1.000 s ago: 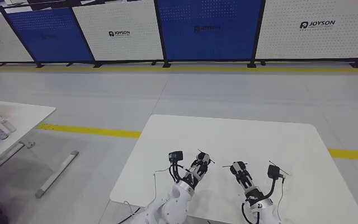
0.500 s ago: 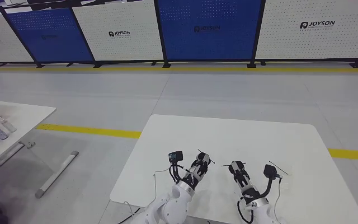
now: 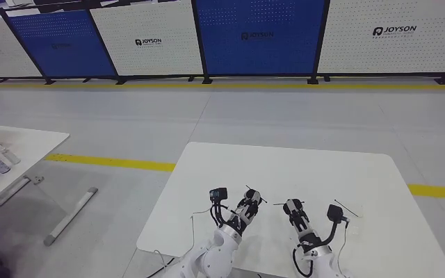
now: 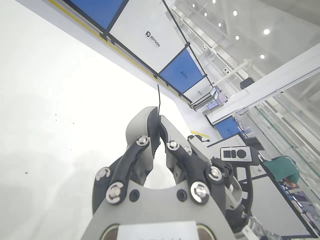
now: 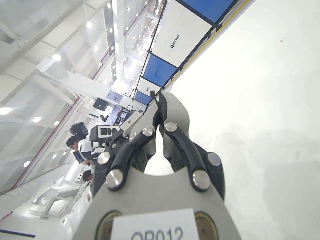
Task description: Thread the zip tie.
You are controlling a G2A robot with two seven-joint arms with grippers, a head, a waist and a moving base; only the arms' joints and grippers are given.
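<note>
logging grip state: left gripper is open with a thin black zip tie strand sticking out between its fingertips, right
No: the left gripper is shut, not open, with the thin black zip tie strand sticking out between its fingertips. The left wrist view shows it.

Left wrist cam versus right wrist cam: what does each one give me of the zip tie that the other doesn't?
Left wrist view: the thin, straight black zip-tie tail sticks out past the tips of the left gripper, whose fingers are shut on it. Right wrist view: the blocky zip-tie head pokes out on a short black strip from the right gripper, also shut on it. Both: a closed gripper pinching a black zip-tie end over the white table, with the blue and white panels behind.
</note>
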